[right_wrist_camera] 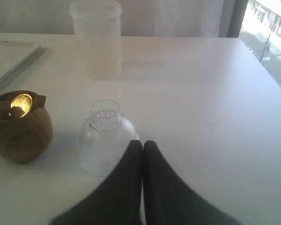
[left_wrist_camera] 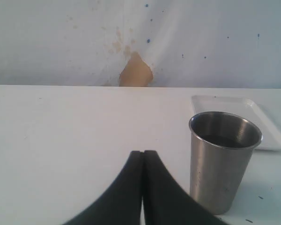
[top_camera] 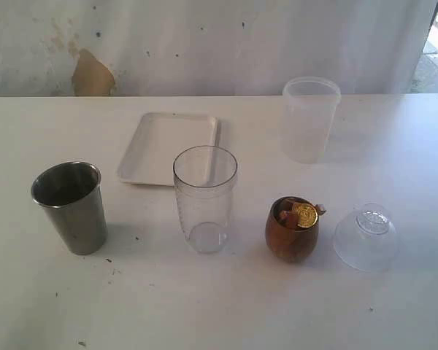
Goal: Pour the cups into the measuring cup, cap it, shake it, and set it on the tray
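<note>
- The measuring cup (top_camera: 204, 198) stands upright in the middle of the worktop (top_camera: 219, 313), between the two cups. I judge this is so that each arm can tip its own cup into it from its own side.
- It is a tall clear tumbler with softly curved sides, faint marks down one side and an open mouth. It looks empty.
- The steel tumbler (top_camera: 71, 206) stands upright to the left of it, well apart. It is dull grey and tapered, and its inside is too dark to tell what it contains.
- The wooden cup (top_camera: 292, 232) stands upright on the right, near the measuring cup. It is small, round and brown, and it is filled above the rim with brown pieces and one gold coin-like piece (top_camera: 304, 215).
- The clear dome lid (top_camera: 365, 237) lies just beside the wooden cup on the right arm's side, probably ready for the capping.
- The white tray (top_camera: 168, 146) lies flat behind the measuring cup with nothing on it, where the capped cup should go at the end.
- The left end effector (left_wrist_camera: 143, 157) is closed, with its fingers pressed together on nothing. It is well away from the steel tumbler, high over the table.
- The right end effector (right_wrist_camera: 143, 146) is closed in the same way and holds nothing. It is well away from the dome lid and does not touch it.
- By my judgement, no pouring is begun yet.
</note>
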Controlling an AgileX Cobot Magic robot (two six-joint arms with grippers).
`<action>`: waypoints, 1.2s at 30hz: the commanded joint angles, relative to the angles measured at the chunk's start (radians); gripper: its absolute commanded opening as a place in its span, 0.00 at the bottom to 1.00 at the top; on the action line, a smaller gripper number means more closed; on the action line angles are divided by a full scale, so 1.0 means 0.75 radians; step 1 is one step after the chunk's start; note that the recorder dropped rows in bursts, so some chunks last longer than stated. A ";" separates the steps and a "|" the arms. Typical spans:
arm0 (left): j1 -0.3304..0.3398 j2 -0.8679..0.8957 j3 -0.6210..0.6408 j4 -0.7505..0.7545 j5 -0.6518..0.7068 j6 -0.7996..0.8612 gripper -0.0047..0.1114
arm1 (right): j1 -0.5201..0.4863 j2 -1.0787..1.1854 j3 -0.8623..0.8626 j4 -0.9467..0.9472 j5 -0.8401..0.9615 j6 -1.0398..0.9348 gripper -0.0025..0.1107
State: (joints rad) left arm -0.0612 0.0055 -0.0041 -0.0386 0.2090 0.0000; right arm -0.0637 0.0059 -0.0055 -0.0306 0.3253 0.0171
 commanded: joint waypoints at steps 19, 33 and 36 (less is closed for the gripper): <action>-0.002 -0.007 0.005 0.005 -0.017 0.000 0.04 | -0.010 -0.008 0.007 -0.024 -1.111 0.412 0.61; -0.002 -0.007 0.005 0.005 -0.017 0.000 0.04 | -0.010 0.402 -0.086 -0.455 -1.145 0.753 0.78; -0.002 -0.007 0.005 0.005 -0.017 0.000 0.04 | -0.010 0.620 -0.086 -0.648 -1.260 0.857 0.78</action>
State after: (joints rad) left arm -0.0612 0.0055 -0.0041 -0.0386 0.2090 0.0000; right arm -0.0637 0.3372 -0.0670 -0.3690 -0.5491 0.5806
